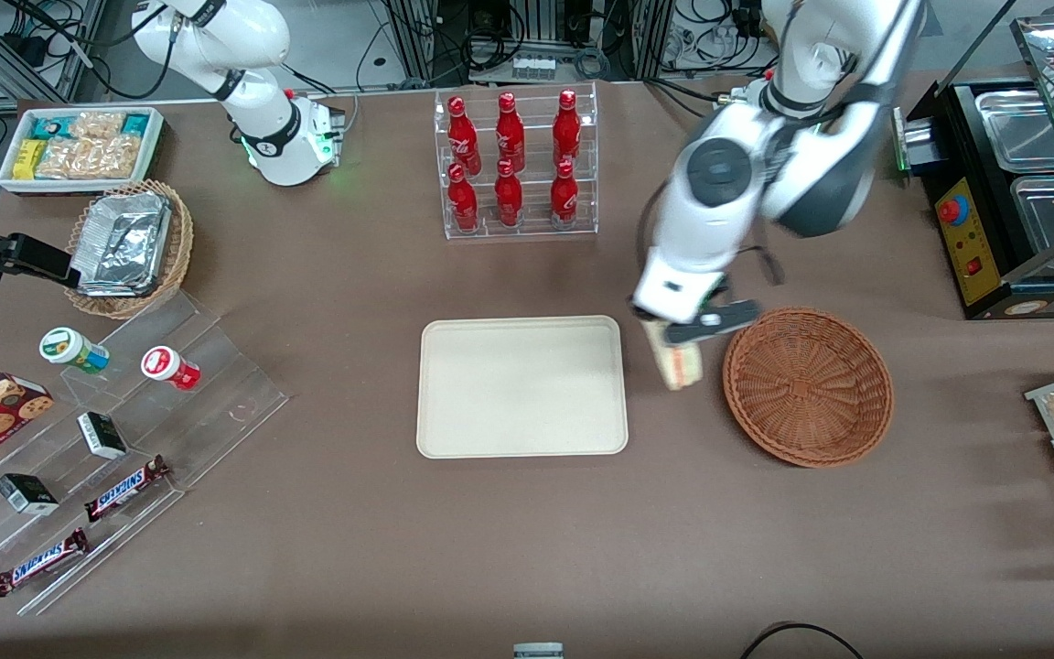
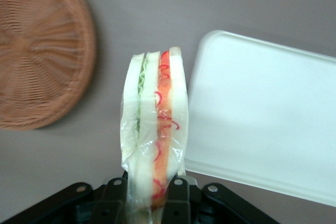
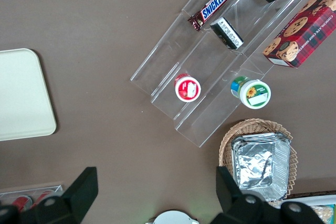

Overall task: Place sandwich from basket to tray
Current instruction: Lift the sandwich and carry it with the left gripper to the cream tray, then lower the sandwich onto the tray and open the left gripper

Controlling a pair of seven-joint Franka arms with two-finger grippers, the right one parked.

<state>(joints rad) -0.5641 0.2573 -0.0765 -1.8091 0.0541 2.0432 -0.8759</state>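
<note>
- While the gripper [image 1: 684, 340] hangs right of centre in the front view, over the strip of bare table between the two containers, its fingers [image 2: 177, 199] are clamped on the sandwich [image 1: 676, 364].
- That wedge is out of the basket [image 1: 808, 385], which sits empty at centre right of the front frame, and it is not yet over the tray [image 1: 521, 385], which lies at frame centre.
- In the front view the tray's nearest edge runs just beside the sandwich, on the side away from the basket, so I judge the coming move to be a short sideways carry toward the parked arm's end of the table, then a lowering.
- From the wrist camera, the sandwich [image 2: 156, 137] stands lengthwise out from the fingers, its layered edge of bread, red and green filling facing the lens, with clear wrap around it.
- Its long axis runs roughly alongside the tray [image 2: 262, 114] rim seen there, with the basket [image 2: 39, 51] at the opposite flank.
- Hidden: the base of the wedge between the fingers, so how deep the grip sits cannot be told.
- Height above the table is hard to make out from either view.
- Part of the sandwich is covered by the wrist in the front view.
</note>
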